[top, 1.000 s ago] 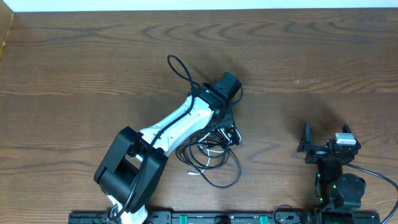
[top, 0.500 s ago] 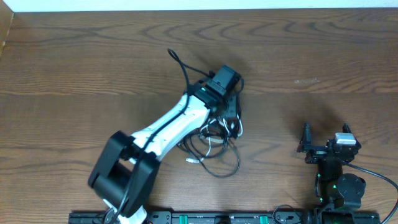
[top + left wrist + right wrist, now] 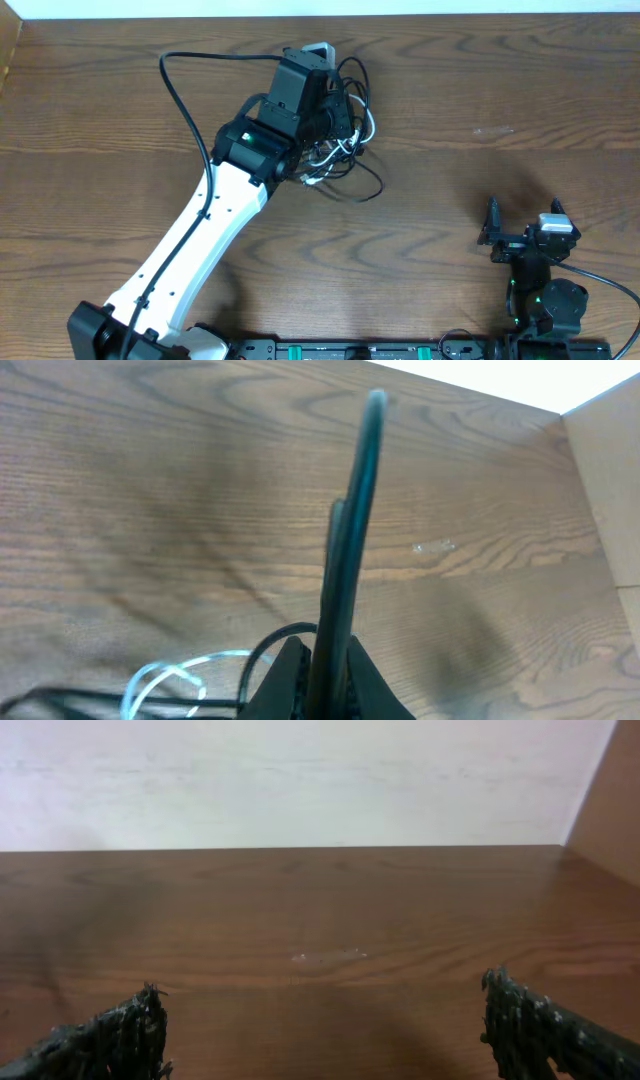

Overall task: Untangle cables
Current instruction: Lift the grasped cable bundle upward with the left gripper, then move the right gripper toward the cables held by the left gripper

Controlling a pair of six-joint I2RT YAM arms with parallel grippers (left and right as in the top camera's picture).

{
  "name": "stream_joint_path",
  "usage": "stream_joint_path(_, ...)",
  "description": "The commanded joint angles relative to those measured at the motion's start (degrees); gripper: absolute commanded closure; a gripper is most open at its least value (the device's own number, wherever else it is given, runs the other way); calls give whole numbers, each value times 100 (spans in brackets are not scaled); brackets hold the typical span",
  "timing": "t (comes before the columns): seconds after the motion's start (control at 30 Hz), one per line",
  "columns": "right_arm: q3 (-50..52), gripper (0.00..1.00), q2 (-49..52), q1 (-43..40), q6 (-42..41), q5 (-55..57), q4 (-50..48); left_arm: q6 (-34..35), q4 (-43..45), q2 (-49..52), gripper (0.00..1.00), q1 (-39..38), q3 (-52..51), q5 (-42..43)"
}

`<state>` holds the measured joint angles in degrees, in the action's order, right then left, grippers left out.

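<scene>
- The brown wood-grain bench (image 3: 500,80) is filling almost the whole overhead frame, with a pale strip running along its top edge.
- The left arm, a long white link with black joints (image 3: 190,250), is reaching from the lower left corner of the overhead frame up to the upper centre.
- A thick black wire (image 3: 180,95) attached to this arm is arching out to the upper left of it.
- The right arm's black body (image 3: 545,300) is sitting folded in the lower right of the overhead frame, well apart from the cords.
- The right tool (image 3: 524,215) is standing released, its two dark fingers spread wide at the bottom corners of the right wrist view, with only bare wood showing between them.
- The left tool (image 3: 320,665) is sitting clenched at the bottom centre of the left wrist view, pinching the thin black cord (image 3: 352,520), which is rising straight up the middle of that frame.
- The tangle of cords (image 3: 340,150) is bunching just right of the left tool in the upper centre of the overhead frame; whether it is touching the bench I cannot tell.
- The thinner white cord (image 3: 366,128) is curling through the black loops, and it is showing as a pale arc at the lower left of the left wrist view.
</scene>
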<state>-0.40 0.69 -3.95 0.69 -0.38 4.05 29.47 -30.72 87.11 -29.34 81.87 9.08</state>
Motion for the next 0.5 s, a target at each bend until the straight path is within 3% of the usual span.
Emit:
stream_joint_path(0.0, 9, 1, -37, -35, 68, 22, 2, -138, 15, -66, 92, 17, 109, 96)
stream_joint_path(0.27, -70, 1, -37, -35, -243, -1215, -437, -138, 17, -66, 92, 17, 109, 96)
stream_joint_path(0.37, -306, 1, 2, -35, -323, -1222, -179, -140, 15, -66, 92, 17, 109, 94)
stream_joint_path(0.47, -1088, 1, 459, -35, -264, -1222, 728, -138, 17, -66, 92, 17, 109, 94)
